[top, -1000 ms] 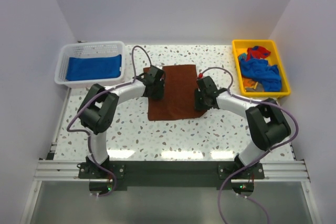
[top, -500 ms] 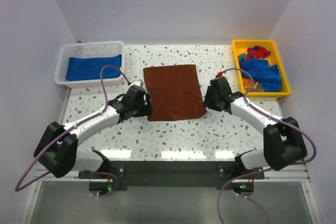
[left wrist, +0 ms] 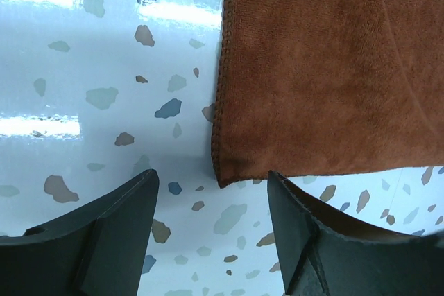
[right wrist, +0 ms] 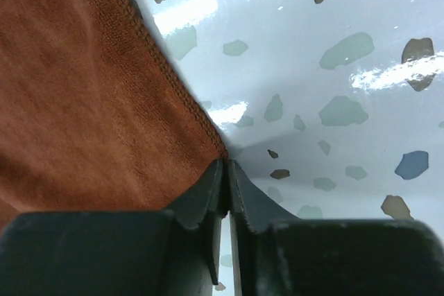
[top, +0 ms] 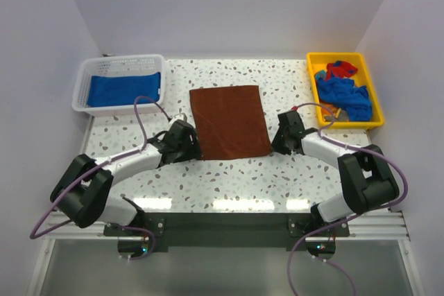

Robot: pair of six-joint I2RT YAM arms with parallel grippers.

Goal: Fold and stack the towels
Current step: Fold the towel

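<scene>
We see the rust-brown towel [top: 230, 123] lying flat mid-table [top: 208, 178]; the left gripper [left wrist: 211, 186] stands open, its jaws either side of the towel's near left corner without touching it; the right gripper [right wrist: 225, 171] is pressed closed on the tip of the near right corner. The white basket [top: 90, 77] at far left holds one folded blue towel [top: 125, 89]; the yellow tray [top: 333, 55] at far right holds a crumpled heap of blue towels [top: 345, 95], a red towel [top: 341, 68] on top, and an orange scrap [top: 328, 110] at the near edge.
</scene>
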